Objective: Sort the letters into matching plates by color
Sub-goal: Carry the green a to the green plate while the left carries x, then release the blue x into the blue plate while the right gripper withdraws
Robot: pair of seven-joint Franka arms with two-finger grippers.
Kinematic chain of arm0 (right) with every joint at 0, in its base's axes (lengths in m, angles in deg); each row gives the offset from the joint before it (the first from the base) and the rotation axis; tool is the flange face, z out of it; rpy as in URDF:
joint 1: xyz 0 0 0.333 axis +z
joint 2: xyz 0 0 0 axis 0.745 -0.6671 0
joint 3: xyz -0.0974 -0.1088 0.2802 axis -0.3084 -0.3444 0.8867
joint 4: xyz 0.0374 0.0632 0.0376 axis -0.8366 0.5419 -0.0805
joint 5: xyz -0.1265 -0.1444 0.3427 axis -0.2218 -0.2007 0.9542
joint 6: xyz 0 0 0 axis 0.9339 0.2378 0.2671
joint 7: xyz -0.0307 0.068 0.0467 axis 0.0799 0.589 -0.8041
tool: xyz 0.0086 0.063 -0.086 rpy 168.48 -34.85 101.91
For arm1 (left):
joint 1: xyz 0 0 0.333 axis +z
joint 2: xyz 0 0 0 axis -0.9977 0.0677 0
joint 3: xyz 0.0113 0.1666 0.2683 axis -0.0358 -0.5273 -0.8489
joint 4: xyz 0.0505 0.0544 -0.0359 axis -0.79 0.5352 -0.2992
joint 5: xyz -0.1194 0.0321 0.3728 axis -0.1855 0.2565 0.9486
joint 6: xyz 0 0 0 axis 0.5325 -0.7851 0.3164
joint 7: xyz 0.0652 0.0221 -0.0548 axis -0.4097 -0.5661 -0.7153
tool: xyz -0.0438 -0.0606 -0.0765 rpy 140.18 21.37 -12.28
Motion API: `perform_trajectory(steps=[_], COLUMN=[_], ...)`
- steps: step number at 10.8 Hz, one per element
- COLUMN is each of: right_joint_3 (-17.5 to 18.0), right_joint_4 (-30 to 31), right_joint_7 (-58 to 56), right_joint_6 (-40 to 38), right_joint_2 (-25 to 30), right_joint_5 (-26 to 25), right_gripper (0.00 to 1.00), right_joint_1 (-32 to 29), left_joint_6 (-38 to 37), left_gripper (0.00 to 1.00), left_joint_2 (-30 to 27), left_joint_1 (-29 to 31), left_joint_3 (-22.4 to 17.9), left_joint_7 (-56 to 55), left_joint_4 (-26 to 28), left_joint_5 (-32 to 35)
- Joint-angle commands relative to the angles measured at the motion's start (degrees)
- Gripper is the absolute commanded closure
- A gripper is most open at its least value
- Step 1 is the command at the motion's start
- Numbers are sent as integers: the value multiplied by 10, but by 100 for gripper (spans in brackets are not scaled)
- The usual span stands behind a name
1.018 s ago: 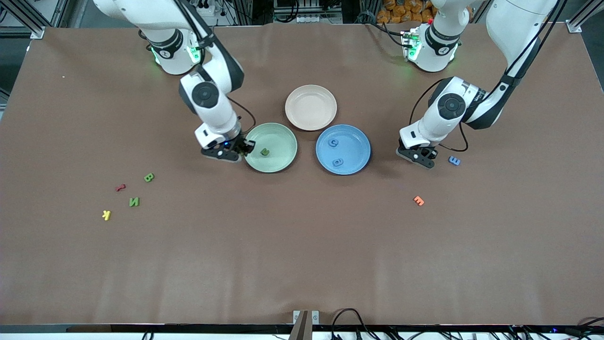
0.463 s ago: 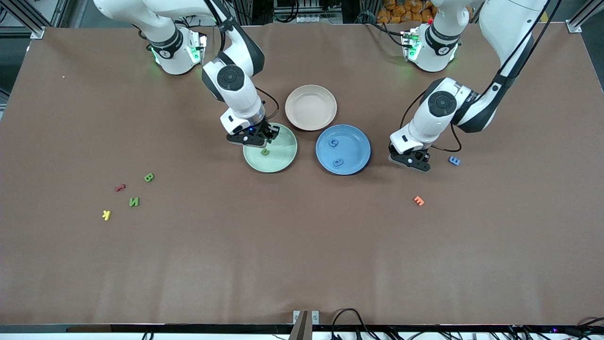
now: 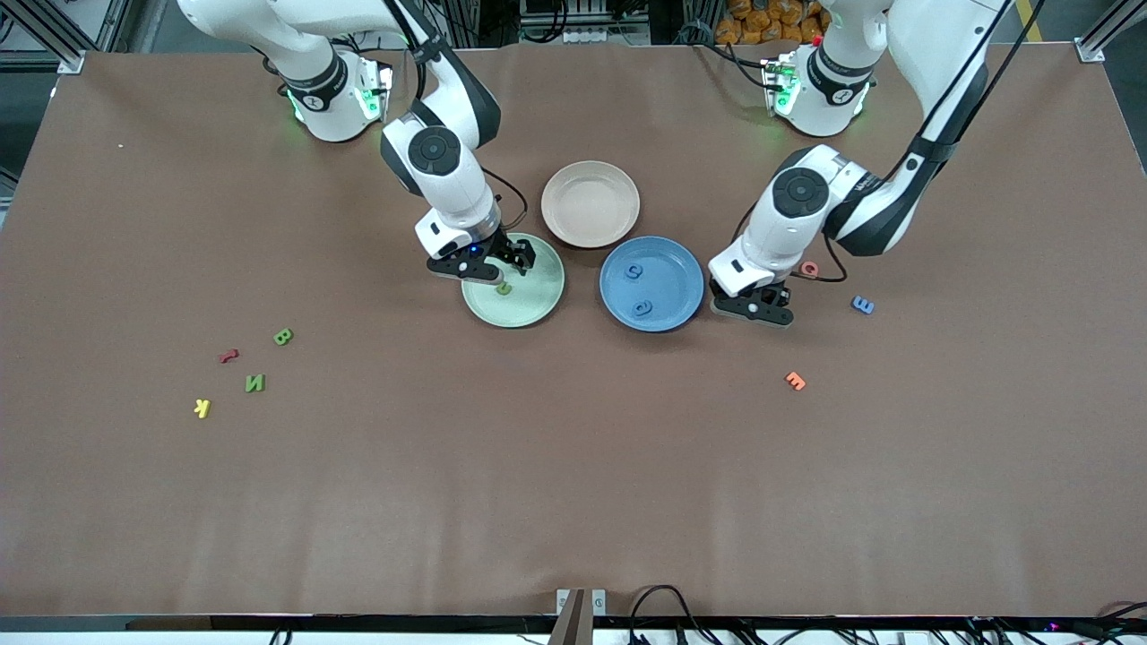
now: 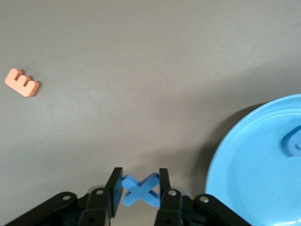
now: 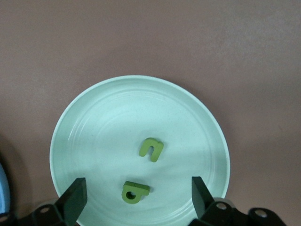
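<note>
- The right gripper point(image 3: 511, 260) hangs over the green plate point(image 3: 538, 300), above its edge nearest the right arm's base; its fingers point(image 5: 75, 197) are spread wide with nothing between them.
- Two green letters lie in the green plate: a curved one point(image 5: 151, 149) near the middle, and a looped one point(image 5: 134, 192) just beside it, under the spread fingers.
- In the front view only the curved one shows, half covered by the gripper.
- The left gripper point(image 4: 139, 188) is above the table just beside the blue plate point(image 3: 668, 309), on the side toward the left arm's end of the table; its fingers pinch a blue X point(image 4: 140, 189) by its two sides.
- The blue plate holds two blue letters: a "c" point(image 3: 634, 270) and, nearer the front camera, an "a" point(image 3: 642, 308).
- A blue E point(image 3: 862, 305) lies on the table, toward the left arm's end from the left gripper and apart from it.
- Green B point(image 3: 282, 337) and green N point(image 3: 255, 383) lie on the table toward the right arm's end, well apart from the green plate.
- Beside them lie a red letter point(image 3: 228, 356) and a yellow K point(image 3: 202, 408).
- An orange E point(image 3: 795, 381) lies nearer the front camera than the left gripper; a pink letter point(image 3: 809, 268) lies by the left arm's cable.
- A beige plate point(image 3: 590, 204) sits just beside both coloured plates, farther from the front camera.
</note>
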Motion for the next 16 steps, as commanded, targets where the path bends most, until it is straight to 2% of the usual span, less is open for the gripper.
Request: perform_trajectory(steps=[1,3,5,7,9,12,15,16], right_joint_3=[-6,-15,-30,-54,-53,-66,-87,-87], right_joint_4=[-5,-6,-5,-4,0,25,67,81], right_joint_7=[-109,-190,-287,-356,-390,-451,-472,-472], right_joint_6=[-34,-38,-77,-130,-152,-145,-122,-111], right_joint_2=[16,24,42,66,83,96,117,121], right_joint_5=[0,0,-2,-36,-58,-59,-58,-58], right_gripper=[0,0,0,0,0,0,0,0], right_joint_1=[-62,-118,-175,-224,-279,-346,-380,-389], left_joint_6=[-34,-55,-58,-59,-59,-86,-113,-113], left_gripper=[100,100,100,100,100,100,100,91], left_joint_2=[17,24,30,47,64,73,93,93], left_joint_1=[-35,-62,-95,-116,-138,-161,-173,-177], left_joint_3=[0,0,0,-1,-2,-2,-2,-2], left_joint_7=[-68,-110,-154,-177,-201,-226,-247,-247], left_joint_4=[-37,-51,-55,-63,-76,-95,-126,-127], left_joint_5=[1,1,0,-1,-2,-2,-2,-2])
